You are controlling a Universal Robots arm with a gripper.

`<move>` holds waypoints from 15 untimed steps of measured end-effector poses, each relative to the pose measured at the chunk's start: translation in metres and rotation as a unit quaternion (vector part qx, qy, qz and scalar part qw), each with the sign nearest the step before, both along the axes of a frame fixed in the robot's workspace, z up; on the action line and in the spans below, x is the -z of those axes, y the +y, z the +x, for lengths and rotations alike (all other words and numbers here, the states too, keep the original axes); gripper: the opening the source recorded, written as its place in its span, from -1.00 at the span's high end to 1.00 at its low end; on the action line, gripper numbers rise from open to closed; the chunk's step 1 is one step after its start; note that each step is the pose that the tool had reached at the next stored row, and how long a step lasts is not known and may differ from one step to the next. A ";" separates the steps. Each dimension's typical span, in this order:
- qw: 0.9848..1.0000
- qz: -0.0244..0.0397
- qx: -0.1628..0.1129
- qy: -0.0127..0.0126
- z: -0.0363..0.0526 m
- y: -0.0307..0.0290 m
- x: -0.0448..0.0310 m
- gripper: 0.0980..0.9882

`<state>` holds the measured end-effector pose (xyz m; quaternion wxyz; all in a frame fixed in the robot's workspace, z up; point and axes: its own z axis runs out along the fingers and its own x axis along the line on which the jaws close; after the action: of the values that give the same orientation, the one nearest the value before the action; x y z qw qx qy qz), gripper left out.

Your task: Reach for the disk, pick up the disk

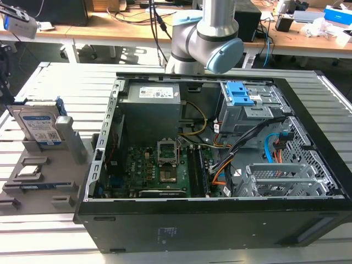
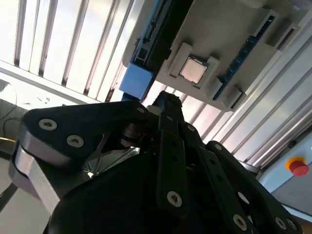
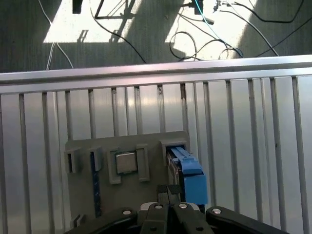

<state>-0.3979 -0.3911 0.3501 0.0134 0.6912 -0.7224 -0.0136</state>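
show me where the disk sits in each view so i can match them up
Exterior view: the disk stands upright in the grey holder, exterior view's left.
First wrist view: disk edge-on beside the chip.
Second wrist view: disk edge-on near the chip.
Shared landmark: the chip.

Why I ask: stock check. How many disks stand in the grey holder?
1. The disk stands upright in the grey holder, at the exterior view's left. Another might hide behind it.

Blue-edged silver disk [image 1: 38, 125], upright
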 end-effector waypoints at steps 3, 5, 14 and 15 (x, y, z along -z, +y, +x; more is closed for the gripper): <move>1.000 0.000 -0.017 0.000 0.0000 0.0000 0.0000 0.98; 1.000 0.000 -0.029 0.000 0.0000 0.0000 0.0000 0.98; 0.999 0.000 -0.032 0.000 0.0000 0.0000 0.0000 0.83; 0.999 0.000 -0.033 0.000 0.0000 0.0001 0.0000 0.69</move>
<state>-0.3979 -0.3910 0.3501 0.0138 0.7144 -0.6995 -0.0132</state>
